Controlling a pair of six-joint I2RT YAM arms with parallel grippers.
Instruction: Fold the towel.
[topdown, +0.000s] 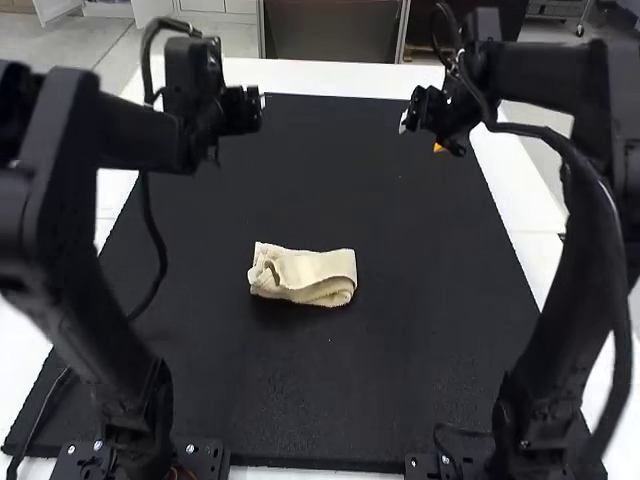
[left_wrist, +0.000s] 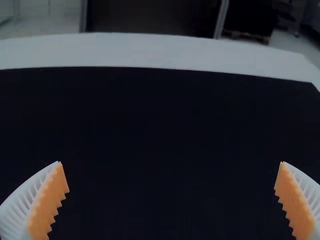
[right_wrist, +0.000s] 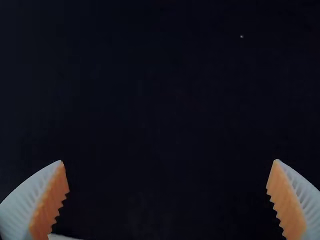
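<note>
In the high view a small cream towel lies near the middle of the black mat, folded over into a compact strip with layered edges, its left end somewhat rumpled. My left gripper is beyond it toward the far left, and my right gripper is beyond it at the far right; neither touches the cloth. In the left wrist view the left gripper has its ribbed fingers wide apart with nothing between them. The right gripper likewise stands open and holds nothing in the right wrist view.
The black mat covers most of the white table, whose border runs along its far and side edges. Both arms rise from the near edge, one on each side, and a dark cable hangs beside the left arm.
</note>
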